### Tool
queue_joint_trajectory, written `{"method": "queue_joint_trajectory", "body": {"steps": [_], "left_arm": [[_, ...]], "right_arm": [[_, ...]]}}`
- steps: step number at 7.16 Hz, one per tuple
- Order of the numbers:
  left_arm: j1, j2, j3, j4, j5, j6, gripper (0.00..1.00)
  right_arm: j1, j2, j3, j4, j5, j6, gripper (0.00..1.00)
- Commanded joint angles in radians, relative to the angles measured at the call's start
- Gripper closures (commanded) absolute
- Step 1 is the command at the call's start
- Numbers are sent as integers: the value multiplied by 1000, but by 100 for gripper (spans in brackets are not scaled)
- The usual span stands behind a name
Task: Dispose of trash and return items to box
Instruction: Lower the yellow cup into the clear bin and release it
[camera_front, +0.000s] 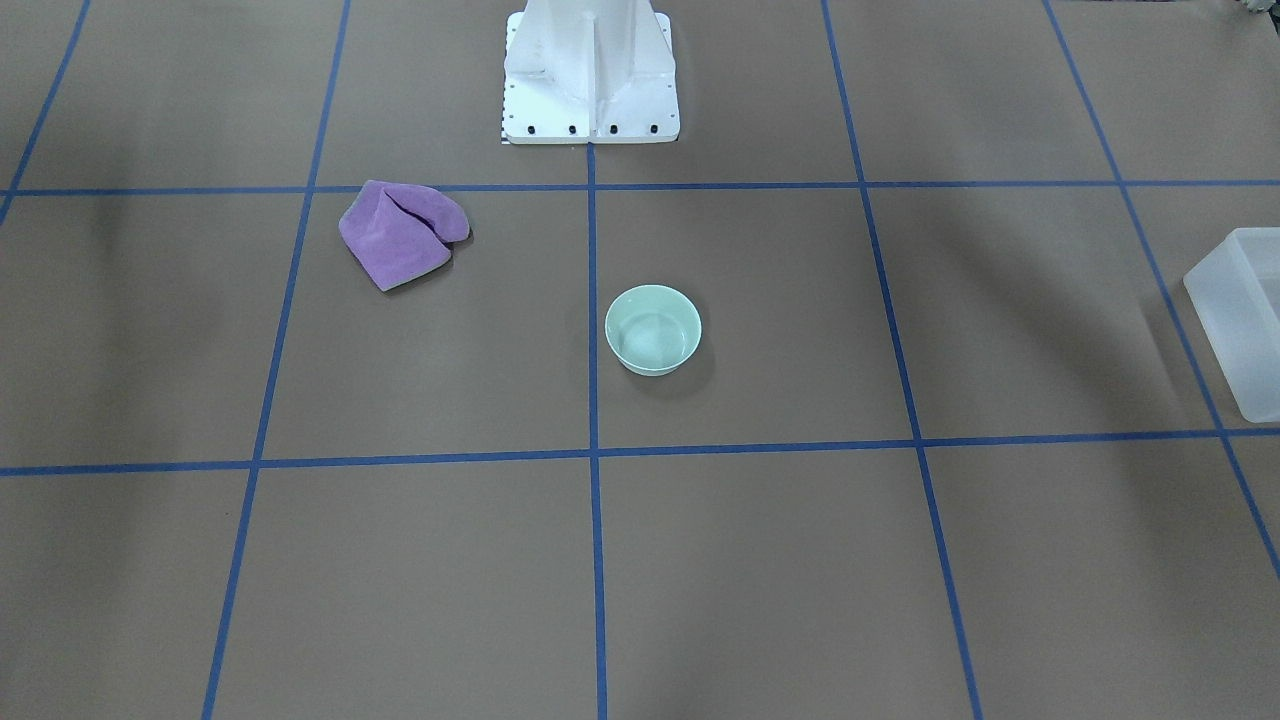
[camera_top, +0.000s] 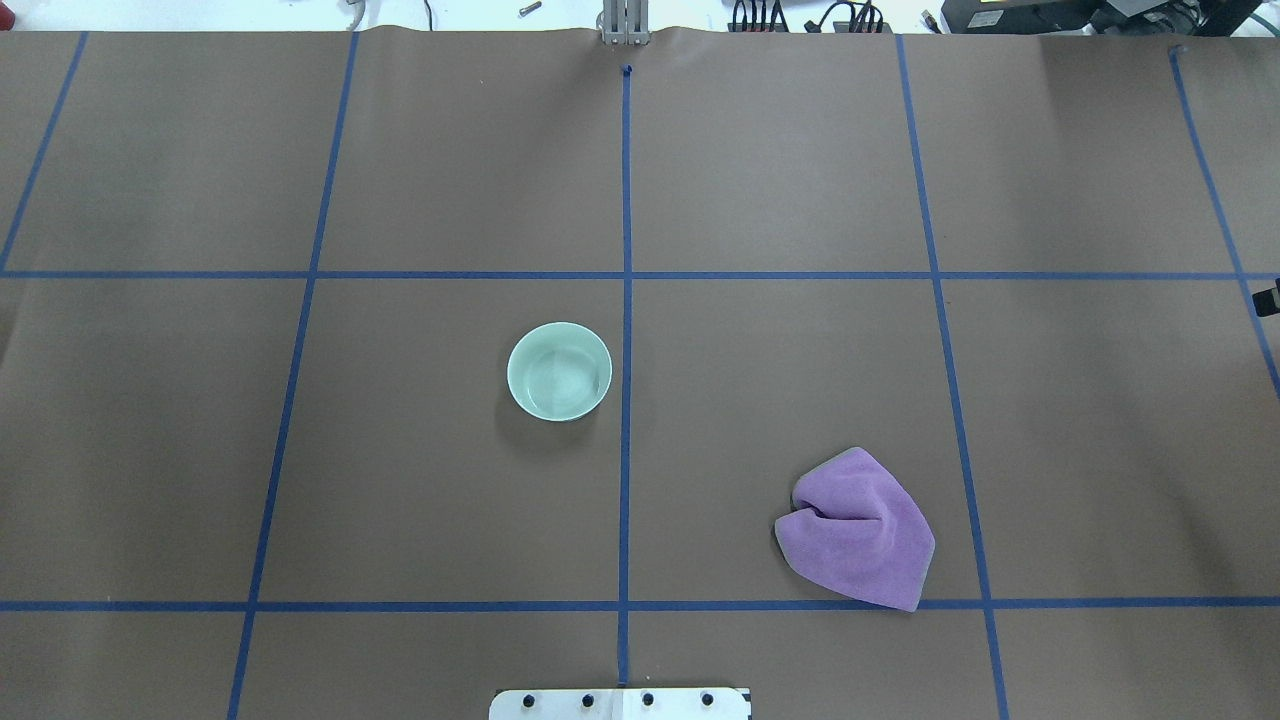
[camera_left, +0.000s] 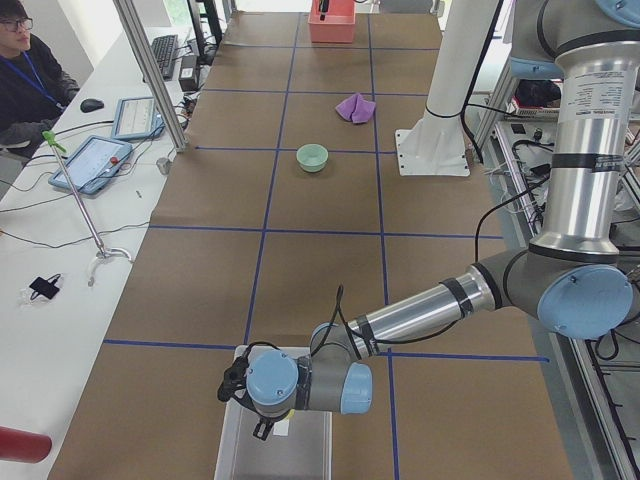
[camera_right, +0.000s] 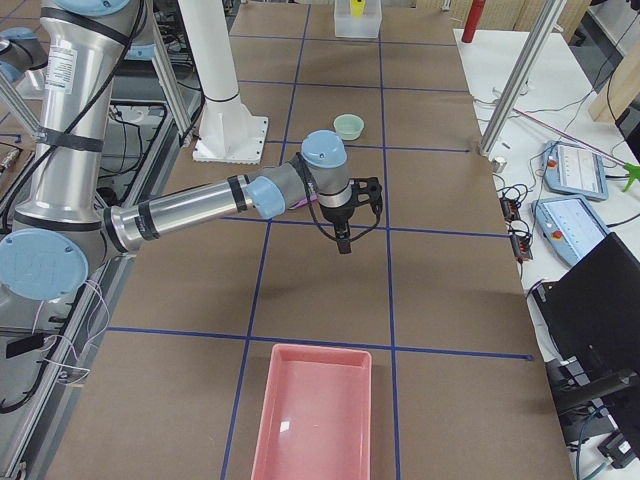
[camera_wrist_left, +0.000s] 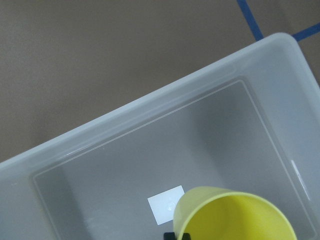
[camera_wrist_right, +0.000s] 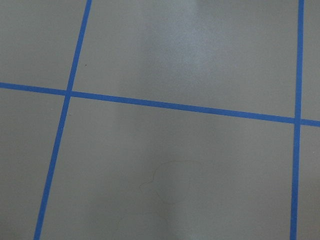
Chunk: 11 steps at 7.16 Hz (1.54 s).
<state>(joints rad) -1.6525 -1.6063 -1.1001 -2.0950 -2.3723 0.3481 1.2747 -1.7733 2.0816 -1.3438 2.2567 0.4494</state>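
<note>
The frosted white box (camera_wrist_left: 125, 150) lies under my left wrist camera, and it also shows at the right edge of the front view (camera_front: 1240, 320). My left gripper (camera_left: 265, 428) hangs over the box (camera_left: 275, 455) and is shut on a yellow cup (camera_wrist_left: 235, 217), held inside the box's walls. Only a black finger bit shows beside the cup. My right gripper (camera_right: 343, 240) hovers over bare table; I cannot tell whether it is open or shut. A purple cloth (camera_top: 858, 530) and a pale green bowl (camera_top: 559, 371) lie on the table.
A pink tray (camera_right: 312, 410) sits at the table's end on my right side. The robot's white base (camera_front: 590, 70) stands at the table's edge. Operators' desks with tablets (camera_left: 90, 160) run along the far side.
</note>
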Motion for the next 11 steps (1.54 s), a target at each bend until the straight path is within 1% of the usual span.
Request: {"method": "queue_joint_trajectory", "body": {"steps": [1,2,3,4,6,7,8,9,10,11], "left_arm": [[4,2,17,-17,-15,-12,100],[4,0,35,-19,-12,-5,100],[4,-13,78,-34,-12,43,100],[4,-42,133,-33,-10,134,100],[-1,-133,280,-31,-8,256,100],[-12,-148,305,-28,-8,268,100],[-19,-149,306,-28,-8,269,100],[-19,-153,304,-28,-8,267,77],[-21,-156,304,-31,-10,269,1],[-23,-159,298,-30,-11,265,1]], "right_arm": [[-2,0,0,0,0,0,0],[-2,0,0,12,-6,0,0],[-2,0,-2,12,-11,0,0],[-2,0,-2,12,-13,0,0],[-3,0,-2,20,-13,0,0],[-2,0,-2,20,-13,0,0],[-3,0,-2,20,-13,0,0],[-2,0,-2,22,-13,0,0],[-2,0,0,22,-11,0,0],[-2,0,0,22,-11,0,0]]}}
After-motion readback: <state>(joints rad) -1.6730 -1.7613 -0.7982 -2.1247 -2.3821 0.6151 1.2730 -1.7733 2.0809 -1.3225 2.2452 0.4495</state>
